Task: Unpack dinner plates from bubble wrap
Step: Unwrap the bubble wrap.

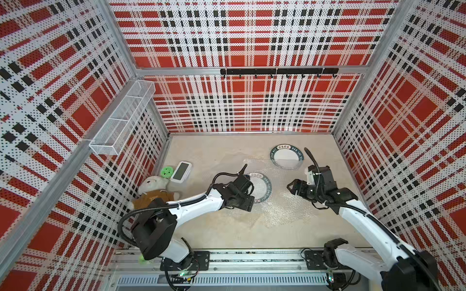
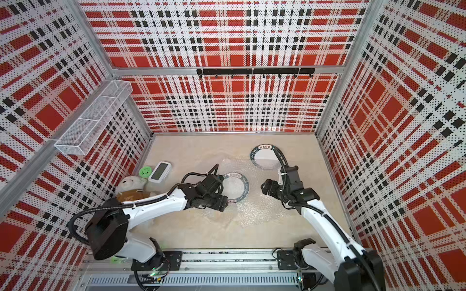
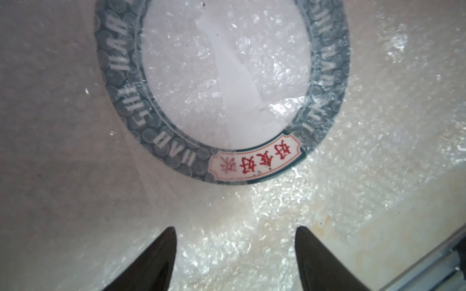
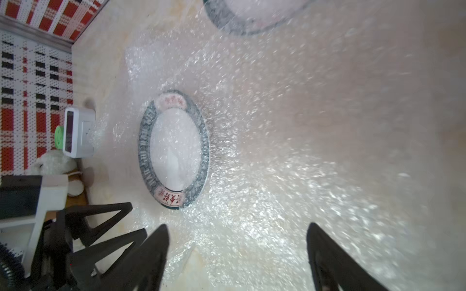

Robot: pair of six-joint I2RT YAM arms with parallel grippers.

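1. Left pincer (image 3: 235,228): my two fingers stand spread, with nothing between them. Only bubble wrap (image 3: 252,241) shows in the gap below the tips. I cannot tell whether the tips touch the film.

2. Near dinner plate (image 3: 223,83): it lies flat, directly ahead of the left fingertips, near them but apart. Film blurs most of its dark lettered band and its white centre. The red-lettered label sits on the rim arc nearest my tips and reads sharper than the rest.

3. Right pincer (image 4: 237,224): the fingers are spread wide, gripping nothing, above the bubble wrap (image 4: 277,151). The near dinner plate (image 4: 174,148) lies ahead of this pincer, offset toward my left arm and well apart from the tips.

4. Far dinner plate (image 1: 286,156): it lies beyond the right pincer, toward the back wall, well apart from both pincers and separate from the near dinner plate (image 1: 262,187). Film covers only the part of it nearer my arms.

5. Edges and room: in both top views the wrap (image 2: 254,211) spreads under both pincers and ends short of my arm bases. Behind both pincers the table (image 1: 214,226) is bare. On the outer side of the left pincer, a plush toy (image 1: 153,185), a white display unit (image 1: 181,171) and a green disc (image 1: 167,172) crowd the side wall. On the outer side of the right pincer, a strip of bare table runs along the plaid wall (image 1: 403,151)
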